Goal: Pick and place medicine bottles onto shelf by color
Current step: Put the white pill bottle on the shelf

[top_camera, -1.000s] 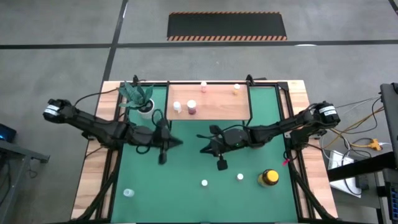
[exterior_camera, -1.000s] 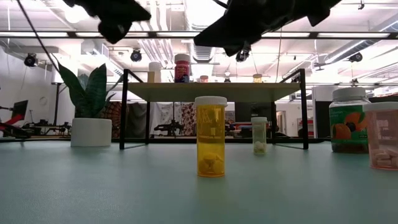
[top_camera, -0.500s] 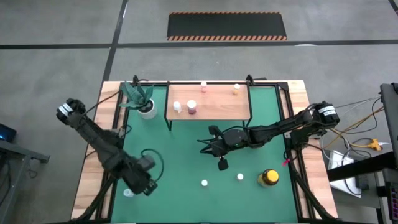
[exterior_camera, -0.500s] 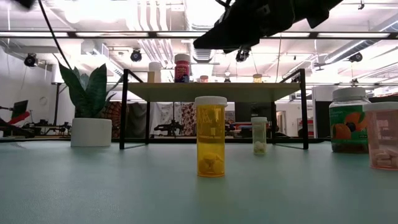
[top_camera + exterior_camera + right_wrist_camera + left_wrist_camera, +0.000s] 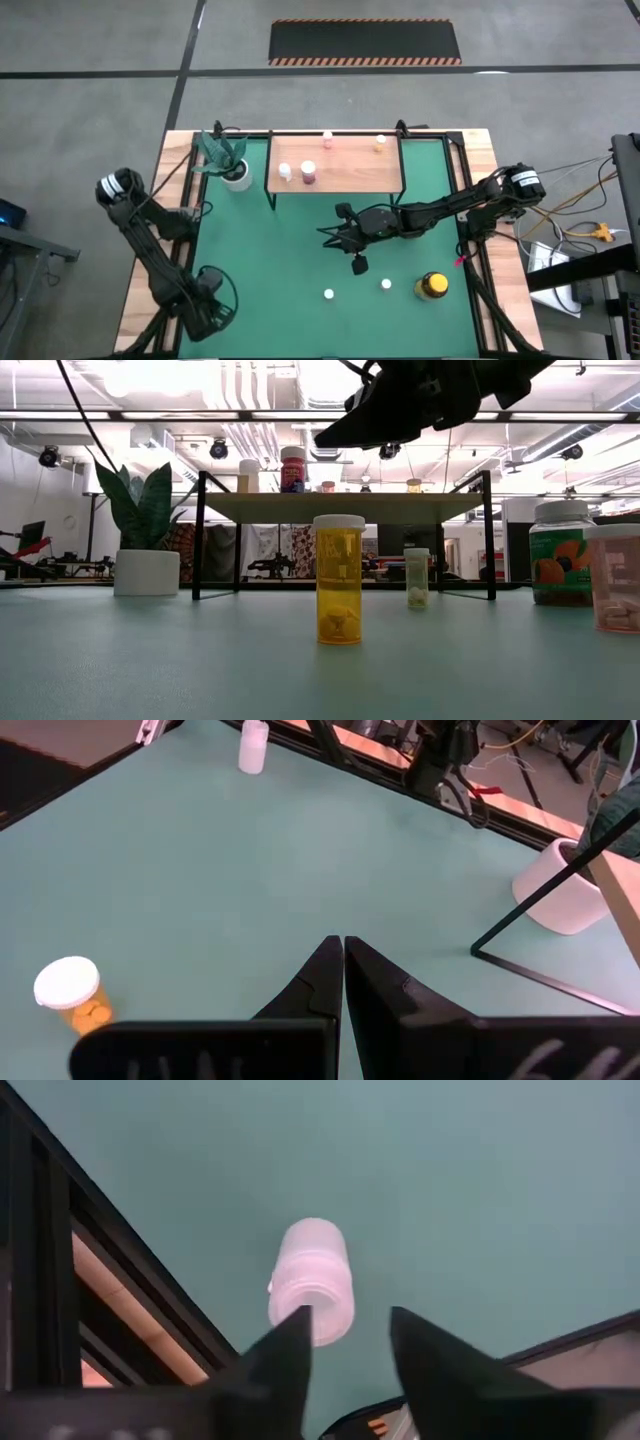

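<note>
A translucent white bottle (image 5: 312, 1280) stands on the green mat near the table's near left corner. My left gripper (image 5: 345, 1345) hangs open above it, pointing down, and touches nothing; in the high view the left gripper (image 5: 205, 308) hides that bottle. My right gripper (image 5: 343, 948) is shut and empty, level above the mat's middle (image 5: 328, 236). Close to it stands an orange bottle (image 5: 359, 264) with a white cap. The shelf (image 5: 335, 165) at the far side carries a white bottle (image 5: 285, 172), a pink one (image 5: 308, 174) and others.
On the mat's near right stand two small white-capped bottles (image 5: 328, 294) (image 5: 386, 285) and a dark yellow-lidded jar (image 5: 433, 286). A potted plant (image 5: 232, 165) stands left of the shelf. The low view shows a greenish jar (image 5: 562, 552) and a pink bottle (image 5: 615, 578) at the right.
My left arm has swung from beside the shelf toward the table's near left corner and sunk a little. Its gripper has tipped from near level to pointing down and now hangs over the white bottle.
</note>
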Tool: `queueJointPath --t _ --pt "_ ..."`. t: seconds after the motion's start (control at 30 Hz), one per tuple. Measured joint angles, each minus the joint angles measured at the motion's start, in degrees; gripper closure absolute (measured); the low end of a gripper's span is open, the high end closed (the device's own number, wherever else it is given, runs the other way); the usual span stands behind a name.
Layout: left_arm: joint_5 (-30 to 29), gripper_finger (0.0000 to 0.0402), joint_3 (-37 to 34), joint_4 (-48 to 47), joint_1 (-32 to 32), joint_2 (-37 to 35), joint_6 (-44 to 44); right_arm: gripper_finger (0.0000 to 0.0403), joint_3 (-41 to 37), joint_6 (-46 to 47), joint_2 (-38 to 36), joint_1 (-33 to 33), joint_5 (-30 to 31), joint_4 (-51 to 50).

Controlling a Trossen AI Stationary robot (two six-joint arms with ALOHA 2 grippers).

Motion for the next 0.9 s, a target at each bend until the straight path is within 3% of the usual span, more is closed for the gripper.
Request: queueJointPath --t 0.17,0.3,0.7,0.9 --pt "0.22 0.0186 -0.07 0.34 -0.77 1.48 -1.09 0.0394 0.0 -0.23 0.0 0.0 0.0 0.02" --pt "0.88 0.0143 -0.09 -1.82 -0.77 2.51 -0.32 0.0394 0.0 -0.48 0.0 0.0 0.0 0.02" --pt "-0.26 0.0134 -0.08 -1.89 -0.8 2.84 0.23 0.0394 0.0 0.12 0.0 0.0 0.01 0.02" --pt "-9.6 0.0134 -0.09 -0.02 -0.77 3.39 8.5 0.0394 -0.02 0.11 0.0 0.0 0.02 0.02"
